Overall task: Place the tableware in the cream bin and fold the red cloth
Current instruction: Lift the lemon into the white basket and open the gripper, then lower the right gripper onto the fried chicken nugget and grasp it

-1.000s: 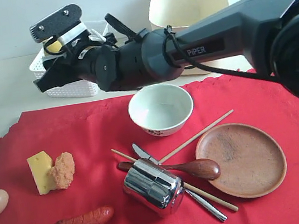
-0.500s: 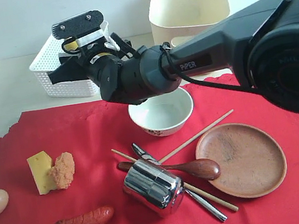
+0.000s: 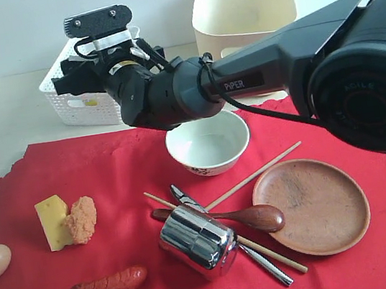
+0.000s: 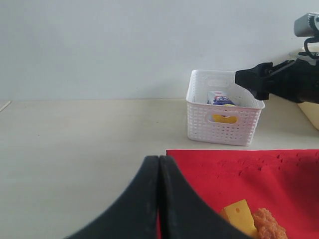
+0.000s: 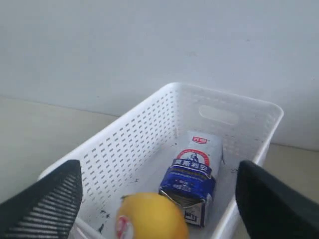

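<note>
Exterior view: the glazed bowl (image 3: 208, 141), mirror-steel cup (image 3: 196, 240), matte round plate (image 3: 311, 205), wooden spoon (image 3: 258, 218), knife (image 3: 268, 265) and thin chopsticks (image 3: 262, 169) are left untouched on the scalloped cloth (image 3: 110, 171), from centre toward 5 o'clock; the smooth bin (image 3: 241, 6) stands at 1 o'clock. Over the lattice basket (image 3: 86, 113) at 10 o'clock the right pincer (image 5: 158, 204) has just been released, and the lemon (image 5: 147, 216) is now dropped in beside the carton (image 5: 192, 174). No tableware is judged binned yet. The left pincer (image 4: 159, 199) is clenched, empty.

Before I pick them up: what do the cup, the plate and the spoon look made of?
Cup: polished steel, by its mirror reflections. Plate: matte mottled brown, wood or unglazed clay; I cannot tell which. Spoon: dark wood with a glossy finish, likely lacquered, by its highlight.
</note>
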`<state>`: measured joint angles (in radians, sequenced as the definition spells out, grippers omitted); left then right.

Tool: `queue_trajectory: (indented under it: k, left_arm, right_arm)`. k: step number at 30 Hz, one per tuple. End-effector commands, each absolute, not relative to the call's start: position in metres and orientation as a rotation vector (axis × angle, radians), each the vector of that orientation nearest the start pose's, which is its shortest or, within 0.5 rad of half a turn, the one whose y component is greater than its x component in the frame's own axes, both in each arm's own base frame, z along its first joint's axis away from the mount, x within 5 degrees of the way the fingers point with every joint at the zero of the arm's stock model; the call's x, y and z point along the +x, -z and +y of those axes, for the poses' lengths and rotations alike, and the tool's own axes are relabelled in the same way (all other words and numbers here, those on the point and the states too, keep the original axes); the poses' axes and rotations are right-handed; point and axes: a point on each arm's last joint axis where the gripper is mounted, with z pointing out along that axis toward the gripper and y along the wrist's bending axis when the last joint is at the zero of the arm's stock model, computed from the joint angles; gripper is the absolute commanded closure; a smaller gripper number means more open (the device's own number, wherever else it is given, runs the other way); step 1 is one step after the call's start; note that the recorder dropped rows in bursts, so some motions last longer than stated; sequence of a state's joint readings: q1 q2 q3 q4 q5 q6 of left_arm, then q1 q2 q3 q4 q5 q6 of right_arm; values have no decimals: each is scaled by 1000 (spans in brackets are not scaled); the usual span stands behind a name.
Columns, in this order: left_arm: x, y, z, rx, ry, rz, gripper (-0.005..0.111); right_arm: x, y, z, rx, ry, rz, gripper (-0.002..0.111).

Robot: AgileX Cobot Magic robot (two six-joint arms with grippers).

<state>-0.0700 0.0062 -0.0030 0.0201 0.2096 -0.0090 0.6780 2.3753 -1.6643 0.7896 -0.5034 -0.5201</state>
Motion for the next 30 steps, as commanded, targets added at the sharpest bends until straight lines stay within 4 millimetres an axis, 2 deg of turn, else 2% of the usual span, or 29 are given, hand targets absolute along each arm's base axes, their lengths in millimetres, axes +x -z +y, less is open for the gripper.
queue_trajectory:
  k: [1,7,11,16,24,30]
  left_arm:
    - [56,-194,-3,66,35,1690,107]
    - [56,-194,-3,66,35,1690,107]
    - [56,-194,-3,66,35,1690,107]
    - [56,-194,-3,66,35,1690,107]
    - [56,-194,-3,66,35,1690,107]
    - [56,-194,-3,66,35,1690,107]
  right_arm:
    - [434,-143,306,-177,-299,1794,28]
    - [432,-139,309,-217,-316,1839,28]
    - [429,-144,310,-328,-294,1893,28]
    - [420,-165,315,-540,-291,1916,28]
    - [399,-199,323,-723,-460,1953,28]
    - [386,-214,323,-957,-459,1934,28]
